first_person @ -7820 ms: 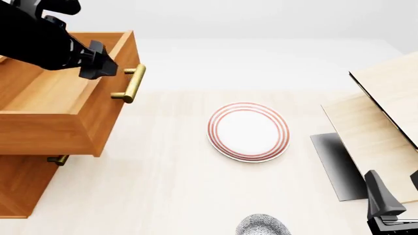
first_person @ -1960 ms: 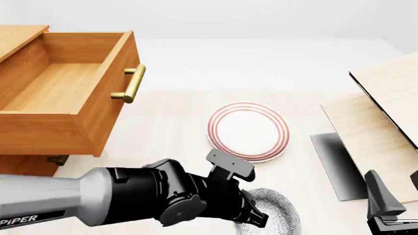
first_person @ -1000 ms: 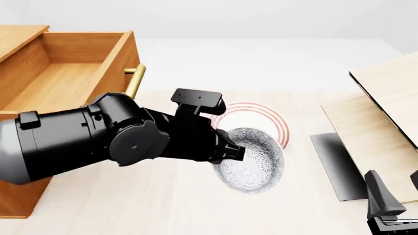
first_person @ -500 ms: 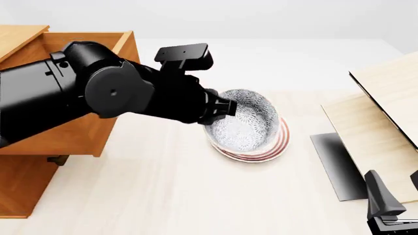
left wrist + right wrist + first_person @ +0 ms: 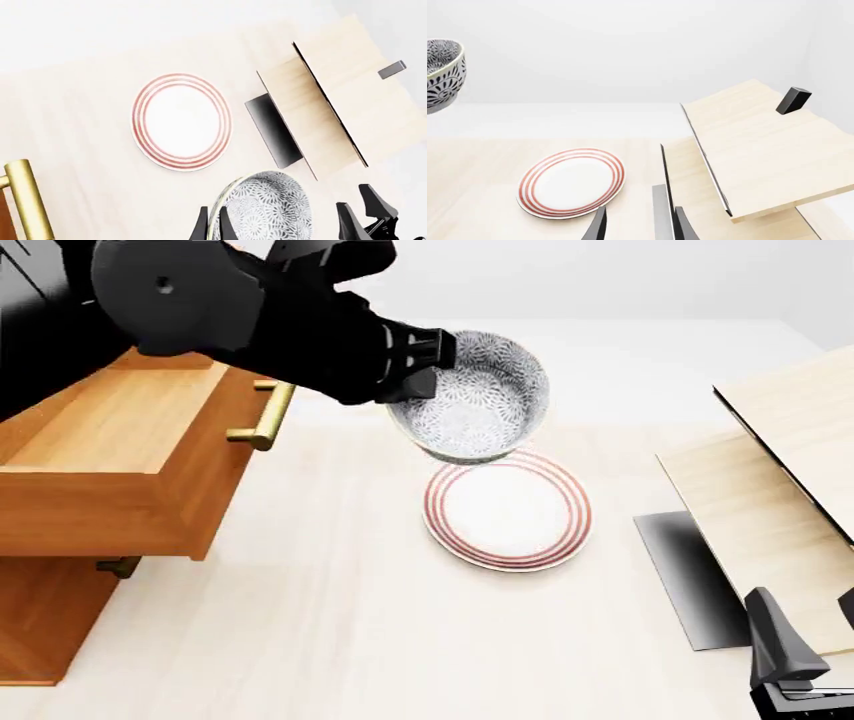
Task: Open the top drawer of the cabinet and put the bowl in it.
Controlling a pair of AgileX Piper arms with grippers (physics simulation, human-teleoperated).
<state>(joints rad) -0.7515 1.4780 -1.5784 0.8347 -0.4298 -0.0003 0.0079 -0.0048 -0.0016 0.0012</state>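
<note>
My left gripper [image 5: 416,365] is shut on the rim of the speckled bowl [image 5: 470,392] and holds it in the air above the table, just right of the open top drawer [image 5: 127,430] and its brass handle [image 5: 267,412]. In the left wrist view the fingers [image 5: 202,226] pinch the bowl's [image 5: 267,212] rim. The drawer is pulled out of the cabinet [image 5: 40,625] and is empty where it shows. My right gripper [image 5: 807,640] is open and empty at the near right edge; its fingers [image 5: 597,225] stand apart. The bowl also shows in the right wrist view [image 5: 440,75].
A white plate with red rings [image 5: 507,508] lies on the table under and in front of the bowl. A pale light-wood structure [image 5: 781,470] with a dark grey slab [image 5: 687,575] stands at the right. A lower drawer handle [image 5: 118,566] shows under the open drawer.
My left arm has lifted the bowl higher and carried it back and a little left, from over the plate toward the open drawer. The right arm has not moved.
</note>
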